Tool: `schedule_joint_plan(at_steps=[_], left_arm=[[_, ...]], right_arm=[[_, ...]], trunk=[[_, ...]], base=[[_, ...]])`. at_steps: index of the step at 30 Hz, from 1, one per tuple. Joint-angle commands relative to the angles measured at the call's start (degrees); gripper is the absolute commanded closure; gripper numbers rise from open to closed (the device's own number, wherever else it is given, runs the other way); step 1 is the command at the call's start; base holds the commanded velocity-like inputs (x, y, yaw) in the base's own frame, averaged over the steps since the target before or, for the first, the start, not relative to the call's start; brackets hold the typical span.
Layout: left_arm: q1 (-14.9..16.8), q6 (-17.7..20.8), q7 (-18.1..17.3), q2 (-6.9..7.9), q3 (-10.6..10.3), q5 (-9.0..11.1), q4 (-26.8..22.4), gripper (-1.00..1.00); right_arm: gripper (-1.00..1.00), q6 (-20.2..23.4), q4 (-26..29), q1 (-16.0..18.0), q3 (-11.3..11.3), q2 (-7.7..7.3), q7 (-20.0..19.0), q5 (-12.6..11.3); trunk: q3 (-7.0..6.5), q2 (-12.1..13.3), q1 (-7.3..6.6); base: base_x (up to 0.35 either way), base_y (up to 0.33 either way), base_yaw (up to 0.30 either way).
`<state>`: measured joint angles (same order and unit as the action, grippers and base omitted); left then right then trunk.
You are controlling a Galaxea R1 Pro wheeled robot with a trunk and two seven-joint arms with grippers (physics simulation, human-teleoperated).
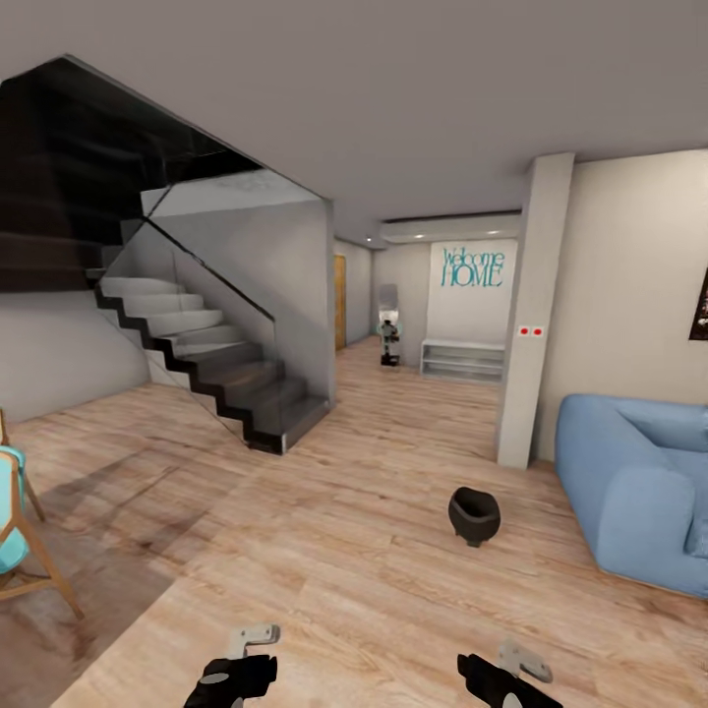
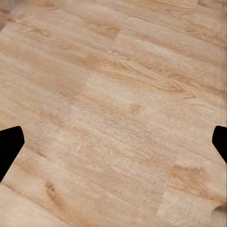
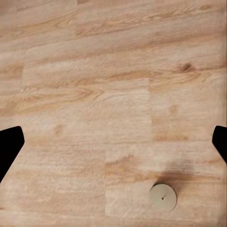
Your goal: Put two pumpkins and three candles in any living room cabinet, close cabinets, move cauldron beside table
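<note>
My left gripper [image 2: 113, 142] and right gripper [image 3: 113, 142] hang with fingers apart over bare plank floor [image 1: 324, 551]. A candle [image 3: 163, 197] stands below my right. Ahead, the black cauldron [image 1: 474, 514] sits near the blue sofa [image 1: 639, 487]; stairs [image 1: 211, 364] lie beyond.

Head camera: forward and slightly down across the plank floor [image 1: 374, 551] toward the far staircase [image 1: 197, 364]. Wrist cameras: straight down, close; all share floor.
</note>
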<state>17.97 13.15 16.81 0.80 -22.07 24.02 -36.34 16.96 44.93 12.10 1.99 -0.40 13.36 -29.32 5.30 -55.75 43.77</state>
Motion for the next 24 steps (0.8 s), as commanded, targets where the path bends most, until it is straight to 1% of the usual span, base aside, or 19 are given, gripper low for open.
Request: schedule_joint_plan(at_steps=[1, 4, 7, 12, 18, 24], left_arm=[[0.05, 0.21, 0.51, 0.08, -0.43, 0.51, -0.13, -1.0], [0.05, 0.21, 0.41, 0.08, -0.43, 0.51, -0.13, -1.0], [0.05, 0.16, 0.13, 0.08, -0.43, 0.51, -0.13, -1.0], [0.05, 0.03, 0.01, 0.08, -0.43, 0.51, -0.13, -1.0], [0.05, -0.05, 0.0, 0.08, -0.5, 0.5, -0.13, -1.0], [0.05, -0.06, -0.07, 0.08, -0.48, 0.49, -0.13, -1.0]], right_arm=[[-1.0, 0.15, 0.09, 0.03, 0.21, -0.04, 0.46, -0.47], [-1.0, 0.13, 0.12, 0.03, 0.24, -0.04, 0.46, -0.46], [-1.0, 0.13, 0.14, 0.03, 0.17, 0.05, 0.49, -0.44], [-1.0, 0.44, 0.15, 0.03, 0.0, 0.05, 0.58, -0.48], [-1.0, 0.67, 0.16, 0.03, -0.06, 0.04, 0.61, -0.48], [-1.0, 0.77, 0.03, 0.03, -0.06, 0.1, 0.73, -0.4]], trunk=[[0.07, -0.05, 0.02], [0.03, -0.05, 0.02], [0.12, -0.05, 0.02], [0.49, -0.05, 0.02], [1.03, -0.05, 0.02], [1.59, -0.05, 0.02]], base=[[0.09, -0.268, -0.071], [0.051, -0.249, -0.04], [0.017, -0.106, -0.013], [0.003, -0.03, -0.004], [-0.091, -0.005, -0.001], [-0.021, -0.001, 0.0]])
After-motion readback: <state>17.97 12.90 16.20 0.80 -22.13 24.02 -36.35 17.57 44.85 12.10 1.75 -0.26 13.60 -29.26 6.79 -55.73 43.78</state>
